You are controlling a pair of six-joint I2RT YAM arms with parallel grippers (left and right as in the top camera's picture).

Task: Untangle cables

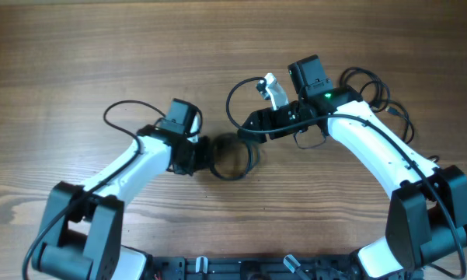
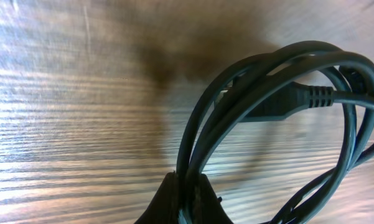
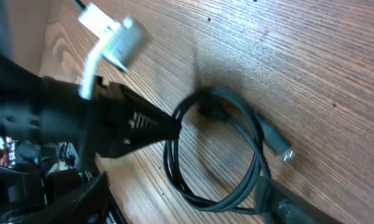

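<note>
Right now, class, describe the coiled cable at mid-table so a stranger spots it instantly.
On the wooden table, look between the left gripper and right gripper. The cable is the tight black coil there, unlike the wide wire loops farther out.

cables (image 2: 196,127): black
plug tip (image 3: 285,154): silver
table (image 1: 101,47): brown, streaked wood grain
arms (image 1: 128,167): white shells, black joints
right arm light (image 1: 327,97): green
</note>
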